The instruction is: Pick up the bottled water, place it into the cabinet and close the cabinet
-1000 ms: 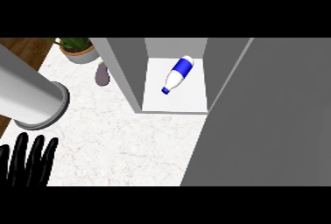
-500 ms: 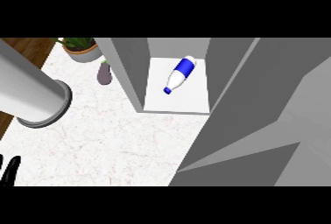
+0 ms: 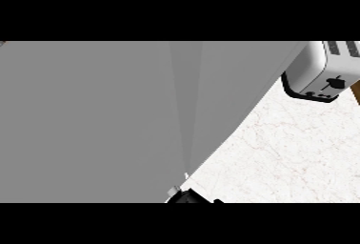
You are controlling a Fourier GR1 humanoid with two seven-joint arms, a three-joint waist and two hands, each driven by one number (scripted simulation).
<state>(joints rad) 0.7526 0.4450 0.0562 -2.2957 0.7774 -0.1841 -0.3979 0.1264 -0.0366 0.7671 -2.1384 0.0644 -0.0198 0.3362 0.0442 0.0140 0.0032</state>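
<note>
A broad grey cabinet panel (image 3: 105, 119) fills the left and middle of the head view, with a darker strip (image 3: 186, 95) running down it to a point near the bottom. The bottled water is hidden and the cabinet's inside does not show. A small black part of a hand (image 3: 191, 197) shows at the lower edge, right below the panel's tip. It looks like my right hand, though little of it shows. My left hand is out of view.
A silver toaster (image 3: 320, 71) stands at the upper right on the white marble counter (image 3: 281, 157), which shows to the right of the grey panel.
The open cabinet with the bottle lying inside, the plant and the grey cylinder have gone from view. Grey panel now covers that area, and the toaster has come into view at the right.
</note>
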